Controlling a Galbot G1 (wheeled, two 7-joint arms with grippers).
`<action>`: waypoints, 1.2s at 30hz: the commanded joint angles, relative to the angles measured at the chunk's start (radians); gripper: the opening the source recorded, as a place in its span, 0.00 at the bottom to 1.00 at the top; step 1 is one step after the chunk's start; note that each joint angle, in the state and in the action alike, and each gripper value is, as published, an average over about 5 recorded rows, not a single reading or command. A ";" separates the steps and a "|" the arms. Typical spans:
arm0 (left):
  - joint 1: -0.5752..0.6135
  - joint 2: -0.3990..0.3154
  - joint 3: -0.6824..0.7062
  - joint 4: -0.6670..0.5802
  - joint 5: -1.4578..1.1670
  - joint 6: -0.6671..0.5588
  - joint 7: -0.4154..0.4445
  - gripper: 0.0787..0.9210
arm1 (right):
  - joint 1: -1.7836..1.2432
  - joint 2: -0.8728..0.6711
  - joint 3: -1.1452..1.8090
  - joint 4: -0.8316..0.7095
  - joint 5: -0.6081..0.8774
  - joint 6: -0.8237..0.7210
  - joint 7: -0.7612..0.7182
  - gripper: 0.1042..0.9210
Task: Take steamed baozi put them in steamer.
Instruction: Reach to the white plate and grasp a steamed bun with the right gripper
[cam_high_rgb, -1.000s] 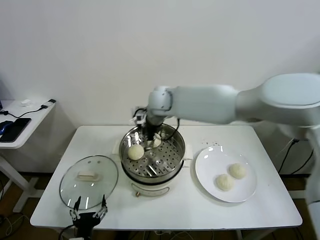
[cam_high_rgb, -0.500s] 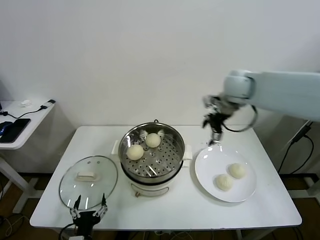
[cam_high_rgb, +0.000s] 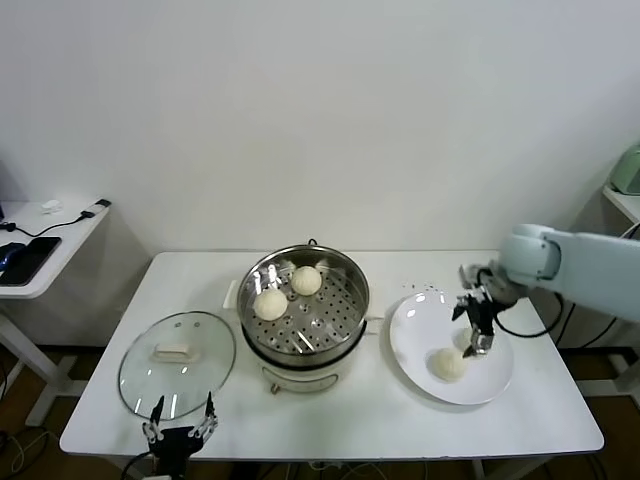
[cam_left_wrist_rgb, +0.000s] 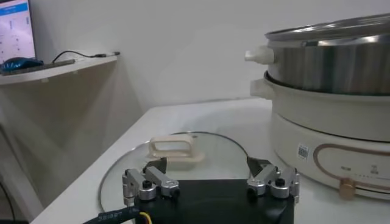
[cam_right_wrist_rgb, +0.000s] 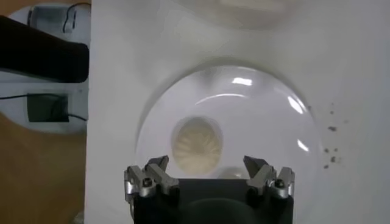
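The steel steamer (cam_high_rgb: 352, 318) stands mid-table with two steamed baozi (cam_high_rgb: 270, 303) (cam_high_rgb: 306, 280) on its perforated tray. On the white plate (cam_high_rgb: 420, 322) to its right lies one bun (cam_high_rgb: 448, 363); a second is mostly hidden behind my right gripper (cam_high_rgb: 474, 336), which hovers open just above the plate. In the right wrist view one bun (cam_right_wrist_rgb: 197, 143) lies on the plate (cam_right_wrist_rgb: 268, 115) ahead of the open right gripper (cam_right_wrist_rgb: 207, 169). My left gripper (cam_high_rgb: 180, 433) is parked, open and empty, at the table's front edge; in its wrist view (cam_left_wrist_rgb: 207, 175) it faces the glass lid.
The round glass lid (cam_high_rgb: 178, 362) with a white handle lies flat at the table's front left, just beyond the left gripper; it also shows in the left wrist view (cam_left_wrist_rgb: 201, 143). A low side table (cam_high_rgb: 40, 245) with a phone and cables stands to the left.
My right arm left the steamer, where a second bun now lies, swung right over the table and came down over the plate. The left arm has not moved.
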 joint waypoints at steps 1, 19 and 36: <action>0.006 0.000 0.000 -0.002 0.002 -0.005 0.001 0.88 | -0.240 -0.030 0.161 -0.041 -0.085 -0.037 0.048 0.88; 0.007 0.000 0.003 -0.002 0.004 -0.007 0.001 0.88 | -0.363 0.029 0.265 -0.088 -0.119 -0.079 0.111 0.88; 0.015 -0.007 0.006 -0.011 0.010 -0.007 -0.003 0.88 | -0.297 0.018 0.247 -0.068 -0.128 -0.058 0.071 0.73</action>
